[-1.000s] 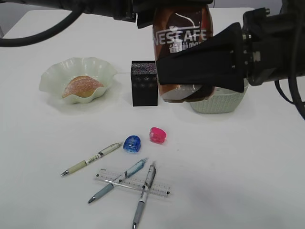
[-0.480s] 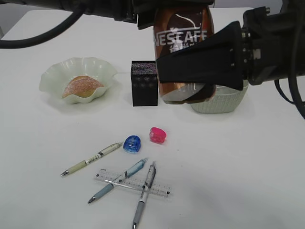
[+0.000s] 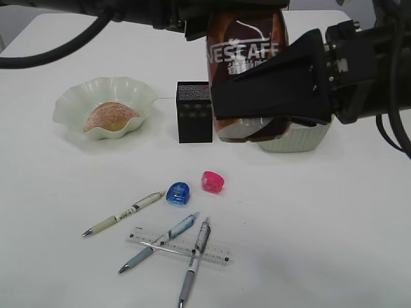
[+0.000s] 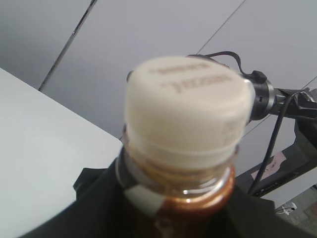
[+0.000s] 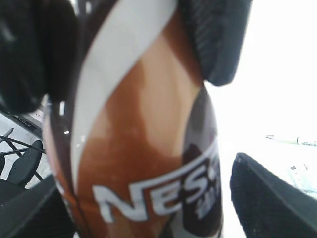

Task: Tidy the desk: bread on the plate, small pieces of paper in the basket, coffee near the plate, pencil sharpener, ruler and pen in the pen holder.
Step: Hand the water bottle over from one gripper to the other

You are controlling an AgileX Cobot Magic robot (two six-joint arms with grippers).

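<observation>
Above the back of the counter (image 3: 334,212) I have the coffee bottle (image 3: 247,48) held in the air, between the black pen holder (image 3: 194,112) and the green basket (image 3: 295,138). My left gripper (image 4: 99,208) is clenched on it just under the cream cap (image 4: 185,116). My right gripper (image 3: 270,96) stands spread around the lower body of the bottle, and in its wrist view I see a gap between one finger (image 5: 267,198) and the label, so I judge it is not carrying anything.

If so, all the weight hangs from one grip near the neck, and that is my main worry. A smooth plastic bottle could swing or slide down through the left gripper, and a drop from here would land on the pen holder or the basket rim and knock them aside.

My right gripper could also catch the bottle as I draw it away.

The plate (image 3: 64,106) with the bread (image 3: 109,117) sits well to the left. Carrying the bottle there, I must clear the pen holder, and I must set it near the plate without nudging the wavy rim.
</observation>
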